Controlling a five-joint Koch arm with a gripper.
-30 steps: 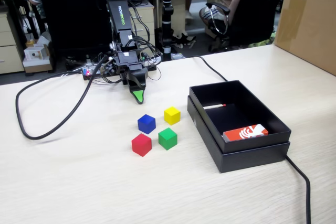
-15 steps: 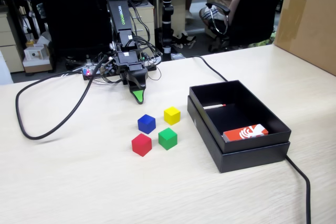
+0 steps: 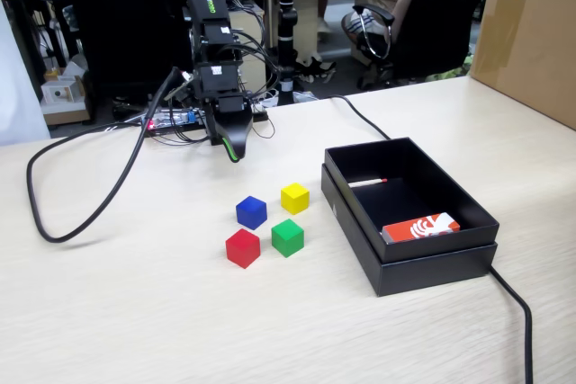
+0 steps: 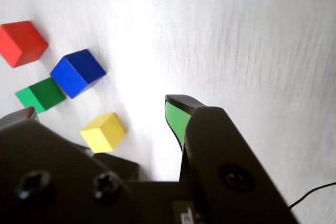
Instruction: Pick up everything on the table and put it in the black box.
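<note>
- The arm's gripper [image 3: 233, 152] hangs in the air above the table [image 3: 135, 312], behind the cubes and apart from all of them.
- In the wrist view the fingers look spread and empty: one green-padded fingertip [image 4: 177, 116] sits near the middle, and the tip of the other finger [image 4: 23, 114] shows at the left edge, with the yellow cube on the table showing between them.
- Four cubes sit in a loose cluster on the table, none touching another.
- In the fixed view the blue cube [image 3: 251, 212] is at the back left, the yellow cube [image 3: 294, 198] at the back right, the red cube [image 3: 242, 247] at the front left and the green cube [image 3: 287, 236] at the front right.
- The black box [image 3: 360, 222] stands on the table to the right of the cubes, near them but not touching, seated in a slightly larger black lid.
- Inside the box a red-orange and white card [image 3: 420, 227] leans at the near end.
- A thick black cable [image 3: 63, 231] loops over the table on the left.
- A brown carton [image 3: 531, 33] stands at the far right.
</note>
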